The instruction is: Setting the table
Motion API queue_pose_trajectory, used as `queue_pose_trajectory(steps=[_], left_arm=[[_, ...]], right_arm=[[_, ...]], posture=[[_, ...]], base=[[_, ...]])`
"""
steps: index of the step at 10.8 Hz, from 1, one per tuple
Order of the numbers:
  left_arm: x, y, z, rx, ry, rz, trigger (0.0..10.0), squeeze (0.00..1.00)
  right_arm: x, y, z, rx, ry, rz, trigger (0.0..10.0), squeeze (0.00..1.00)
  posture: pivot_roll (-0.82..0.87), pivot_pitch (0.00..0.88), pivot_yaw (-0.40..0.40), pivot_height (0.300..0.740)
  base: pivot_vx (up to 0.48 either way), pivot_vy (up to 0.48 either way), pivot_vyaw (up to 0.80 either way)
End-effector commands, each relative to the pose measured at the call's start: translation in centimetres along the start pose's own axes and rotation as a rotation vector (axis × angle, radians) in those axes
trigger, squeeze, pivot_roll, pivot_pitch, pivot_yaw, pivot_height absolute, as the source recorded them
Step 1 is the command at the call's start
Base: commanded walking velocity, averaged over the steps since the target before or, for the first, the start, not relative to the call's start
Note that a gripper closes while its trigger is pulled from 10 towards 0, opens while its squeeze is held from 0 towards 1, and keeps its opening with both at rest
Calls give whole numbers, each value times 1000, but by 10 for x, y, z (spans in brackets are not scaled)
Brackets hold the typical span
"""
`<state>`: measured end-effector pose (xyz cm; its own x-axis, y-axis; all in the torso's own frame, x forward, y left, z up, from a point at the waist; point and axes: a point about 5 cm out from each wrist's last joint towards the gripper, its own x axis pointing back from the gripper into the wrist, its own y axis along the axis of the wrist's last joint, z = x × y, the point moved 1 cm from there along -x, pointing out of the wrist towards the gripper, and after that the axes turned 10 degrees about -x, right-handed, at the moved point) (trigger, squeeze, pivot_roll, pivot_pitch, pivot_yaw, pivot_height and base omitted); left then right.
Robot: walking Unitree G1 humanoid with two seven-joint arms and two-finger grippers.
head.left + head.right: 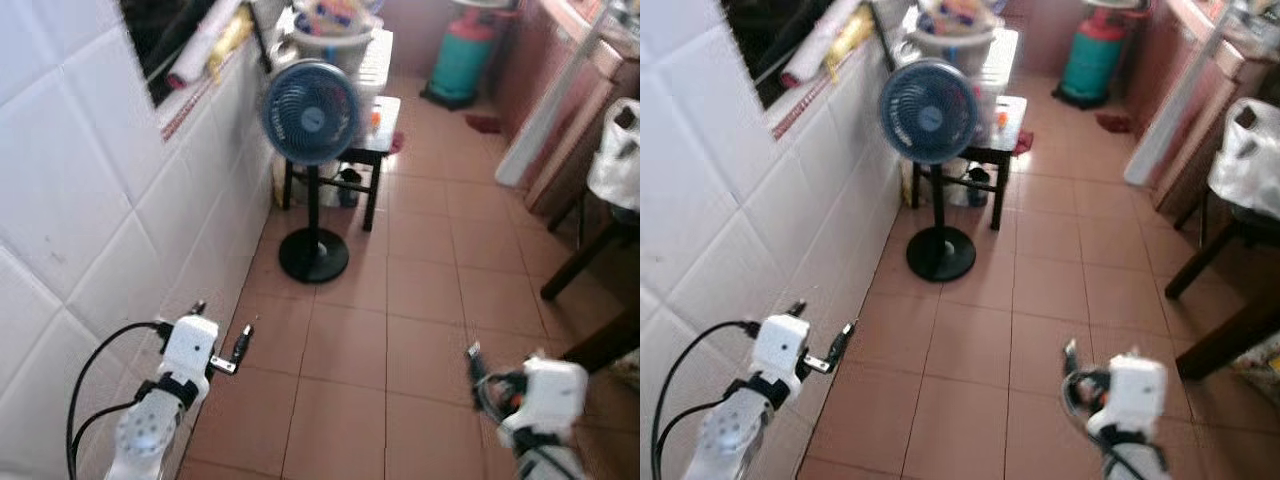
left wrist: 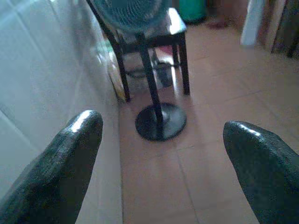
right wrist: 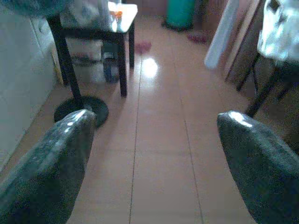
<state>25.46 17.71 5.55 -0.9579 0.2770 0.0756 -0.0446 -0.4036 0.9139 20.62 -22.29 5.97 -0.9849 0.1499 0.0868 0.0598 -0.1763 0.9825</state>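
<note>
The robot stands on the tiled floor [image 1: 420, 300], both arms forward. The left gripper [image 1: 221, 338] and right gripper [image 3: 154, 154] are spread and hold nothing. No tableware is visible; a dark table [image 1: 600, 240] sits far right. Best steer right, clear of the fan [image 1: 310, 110].

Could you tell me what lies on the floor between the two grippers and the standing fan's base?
Only bare tiled floor lies between the left gripper, right gripper and fan base, in the left eye view.
</note>
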Motion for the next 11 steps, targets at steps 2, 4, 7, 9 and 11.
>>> queue_pose_trajectory(steps=[2, 4, 7, 9, 11], left_arm=[[3, 27, -10, -6, -82, -133, 10000, 0], [-10, 23, 0, -1, -76, -105, 10000, 0], [-21, 28, -9, 15, -122, -106, 10000, 0], [-25, 27, -5, -3, -115, -95, 10000, 0], [-29, 30, -19, 16, -185, -103, 10000, 0]], right_arm=[[20, 23, -1, -28, -34, 8, 10000, 0], [29, 17, 5, 5, -29, 44, 10000, 0], [32, 15, 19, -79, -73, 63, 10000, 0], [31, 9, 28, -97, -53, 70, 10000, 0], [34, 16, 26, -98, -94, 53, 10000, 0]], posture=[[-39, 44, -65, 740], [-42, 59, -32, 740], [-54, 53, -1, 740], [-59, 50, 30, 740], [-128, 66, 39, 740]], base=[[0, 0, 0], [0, 0, 0], [0, 0, -185], [0, 0, -781], [0, 0, -769]])
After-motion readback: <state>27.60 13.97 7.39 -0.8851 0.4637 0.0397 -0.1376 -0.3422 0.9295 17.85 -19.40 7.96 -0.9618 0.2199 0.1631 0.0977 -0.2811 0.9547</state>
